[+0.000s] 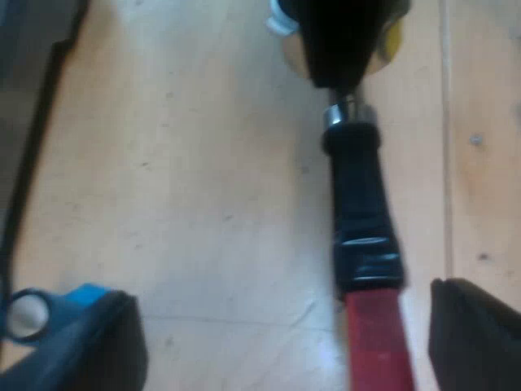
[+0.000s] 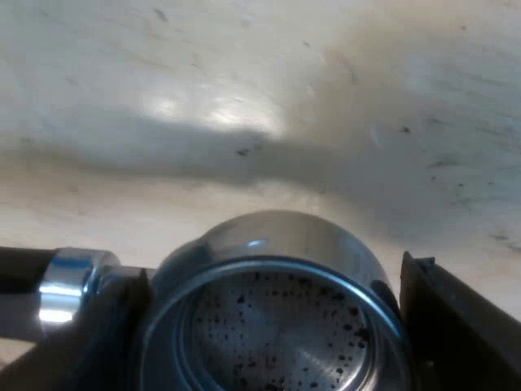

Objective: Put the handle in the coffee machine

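The metal holder has its round basket facing my right wrist camera, with dark coffee specks inside. My right gripper is shut on the basket, one finger on each side, above a pale wooden surface. The holder's dark handle runs from a metal collar to its red end. That red end lies between the wide-apart fingers of my open left gripper, nearer one finger and touching neither. The right gripper shows as a black shape over the basket's rim.
The light wooden tabletop lies under both arms, with a seam running past the handle. A dark edge borders the table on the side away from the handle.
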`<act>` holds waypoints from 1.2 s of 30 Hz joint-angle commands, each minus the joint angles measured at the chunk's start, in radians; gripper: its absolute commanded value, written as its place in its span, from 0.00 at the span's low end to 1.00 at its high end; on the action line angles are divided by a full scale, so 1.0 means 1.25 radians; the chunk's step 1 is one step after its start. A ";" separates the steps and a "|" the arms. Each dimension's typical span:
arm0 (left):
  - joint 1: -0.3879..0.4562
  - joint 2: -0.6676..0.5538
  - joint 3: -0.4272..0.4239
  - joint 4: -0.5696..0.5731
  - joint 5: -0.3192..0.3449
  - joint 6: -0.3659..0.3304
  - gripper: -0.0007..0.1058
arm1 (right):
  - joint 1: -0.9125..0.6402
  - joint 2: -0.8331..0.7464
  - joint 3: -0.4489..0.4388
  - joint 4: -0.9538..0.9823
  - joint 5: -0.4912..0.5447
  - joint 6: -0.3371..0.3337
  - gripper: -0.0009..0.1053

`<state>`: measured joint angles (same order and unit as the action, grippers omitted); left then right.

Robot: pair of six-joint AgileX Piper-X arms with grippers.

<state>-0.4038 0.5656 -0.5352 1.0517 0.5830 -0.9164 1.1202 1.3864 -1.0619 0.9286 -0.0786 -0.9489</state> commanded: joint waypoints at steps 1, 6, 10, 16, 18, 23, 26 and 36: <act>-0.003 0.000 -0.002 -0.017 -0.020 0.008 0.55 | 0.000 -0.010 -0.042 0.016 -0.007 -0.004 0.01; -0.003 0.000 -0.002 -0.014 -0.020 0.008 0.65 | 0.000 -0.010 -0.074 0.023 -0.003 -0.014 0.01; -0.003 0.000 -0.002 0.020 -0.020 0.008 0.72 | 0.000 -0.010 -0.080 0.032 0.007 -0.016 0.01; -0.003 0.000 -0.002 0.065 -0.020 0.016 0.72 | 0.000 -0.010 -0.085 0.034 0.011 -0.047 0.01; -0.003 0.000 -0.002 0.067 -0.020 0.019 0.71 | 0.000 -0.010 -0.091 0.034 0.011 -0.053 0.01; -0.003 0.000 -0.002 0.065 0.006 0.019 0.71 | 0.000 -0.010 -0.121 0.034 0.011 -0.066 0.01; -0.003 0.000 0.003 0.060 0.006 0.019 0.71 | 0.000 -0.010 -0.133 0.034 0.011 -0.066 0.01; -0.003 0.000 0.045 0.034 0.004 0.019 0.71 | 0.000 -0.010 -0.145 0.044 -0.004 -0.066 0.01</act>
<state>-0.4038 0.5656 -0.4774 1.0977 0.5750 -0.8978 1.1202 1.3864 -1.2272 0.9845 -0.0669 -1.0250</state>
